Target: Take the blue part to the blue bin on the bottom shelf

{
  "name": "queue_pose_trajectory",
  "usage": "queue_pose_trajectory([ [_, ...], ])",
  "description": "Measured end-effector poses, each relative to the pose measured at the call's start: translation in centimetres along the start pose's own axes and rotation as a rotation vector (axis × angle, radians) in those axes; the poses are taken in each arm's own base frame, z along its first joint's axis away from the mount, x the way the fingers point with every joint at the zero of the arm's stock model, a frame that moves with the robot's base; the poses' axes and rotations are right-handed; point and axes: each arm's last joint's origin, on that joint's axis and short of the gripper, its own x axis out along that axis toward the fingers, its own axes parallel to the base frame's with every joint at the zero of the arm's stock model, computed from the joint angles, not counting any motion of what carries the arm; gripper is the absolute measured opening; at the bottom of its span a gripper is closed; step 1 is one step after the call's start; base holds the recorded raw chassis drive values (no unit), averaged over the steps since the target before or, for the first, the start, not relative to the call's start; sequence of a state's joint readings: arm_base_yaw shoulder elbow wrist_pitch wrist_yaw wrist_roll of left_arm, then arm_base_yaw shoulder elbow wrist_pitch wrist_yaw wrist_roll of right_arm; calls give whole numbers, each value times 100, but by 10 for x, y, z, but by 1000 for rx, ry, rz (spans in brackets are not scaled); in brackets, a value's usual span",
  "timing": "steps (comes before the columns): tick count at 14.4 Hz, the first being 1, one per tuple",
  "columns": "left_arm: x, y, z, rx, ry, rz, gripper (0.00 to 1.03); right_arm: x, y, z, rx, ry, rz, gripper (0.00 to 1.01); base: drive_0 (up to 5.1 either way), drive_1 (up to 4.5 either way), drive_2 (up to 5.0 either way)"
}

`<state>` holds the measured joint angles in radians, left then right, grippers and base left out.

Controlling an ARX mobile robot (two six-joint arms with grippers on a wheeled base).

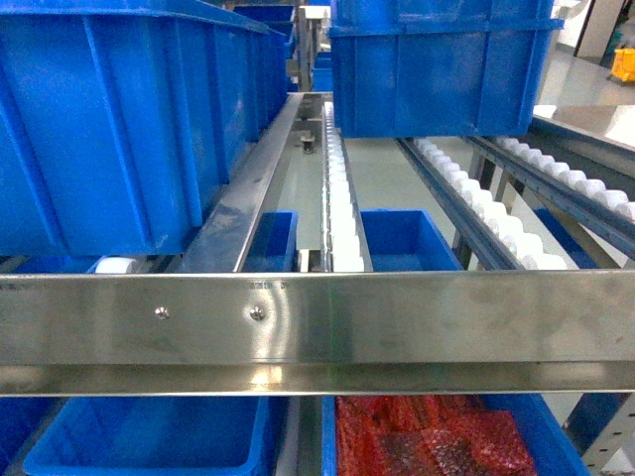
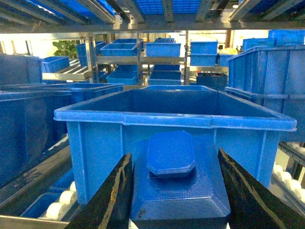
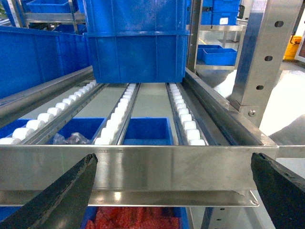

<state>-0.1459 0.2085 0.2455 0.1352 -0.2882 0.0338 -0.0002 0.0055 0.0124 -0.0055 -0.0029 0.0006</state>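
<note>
The left gripper [image 2: 174,191] pinches a blue part [image 2: 177,183] (octagonal boss on top); the right gripper [image 3: 174,191] gapes wide.

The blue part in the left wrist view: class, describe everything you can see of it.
The blue part looks like matte moulded plastic: a broad, faintly textured base with sloping sides and a raised eight-sided cap on top. It sits upright between the two dark fingers of the left pincer, in front of a blue bin. Its underside is hidden.

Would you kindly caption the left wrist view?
Left claw shut on blue part, facing a blue bin.
</note>
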Motion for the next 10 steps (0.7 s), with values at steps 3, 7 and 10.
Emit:
queue_pose_trajectory([
  [3, 0, 0, 0, 0, 1, 0, 44, 0, 0, 0, 0, 0, 0, 98, 0, 0, 0],
  [7, 0, 0, 0, 0, 1, 0, 44, 0, 0, 0, 0, 0, 0, 98, 0, 0, 0],
  [10, 0, 0, 0, 0, 1, 0, 44, 0, 0, 0, 0, 0, 0, 98, 0, 0, 0],
])
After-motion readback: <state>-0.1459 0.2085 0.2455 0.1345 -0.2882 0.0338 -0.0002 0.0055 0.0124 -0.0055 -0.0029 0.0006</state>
